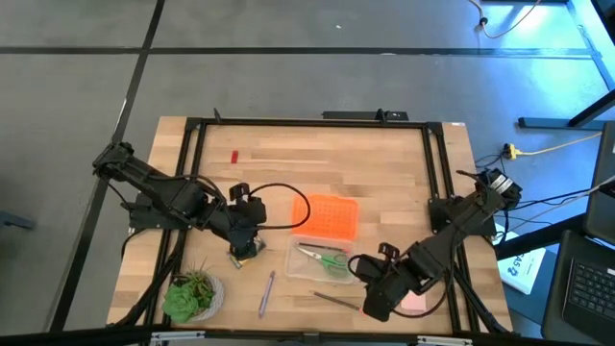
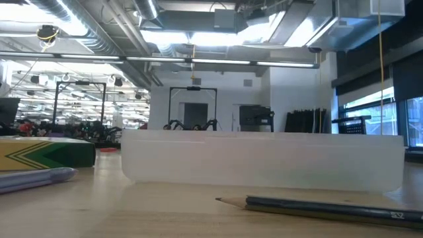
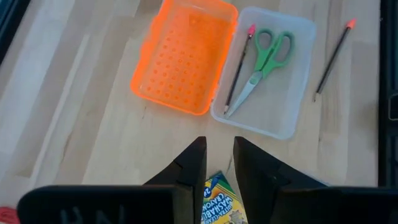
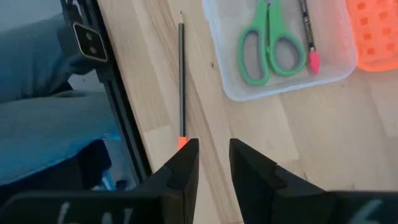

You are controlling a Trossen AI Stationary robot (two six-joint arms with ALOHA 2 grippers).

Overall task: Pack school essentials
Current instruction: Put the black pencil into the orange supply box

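A clear case (image 1: 322,259) holds green-handled scissors (image 3: 264,59) and a pencil (image 3: 239,68). A second pencil (image 4: 181,81) lies on the table beside the case. My right gripper (image 4: 214,146) hangs over its orange end, fingers a little apart and nothing between them. My left gripper (image 3: 221,143) hovers above the crayon box (image 3: 217,199), which lies flat on the table (image 2: 46,153). Its fingers stand narrowly apart, and I see no touch. A purple pen (image 1: 266,293), a pink note pad (image 1: 415,303) partly under the right arm, and a red eraser (image 1: 234,156) lie loose.
The orange lid (image 1: 327,216) lies flat just beyond the case. A small potted plant (image 1: 192,296) stands at the near left corner. A black frame (image 1: 192,173) runs round the table top. Bare wood (image 1: 317,154) stretches across the far half.
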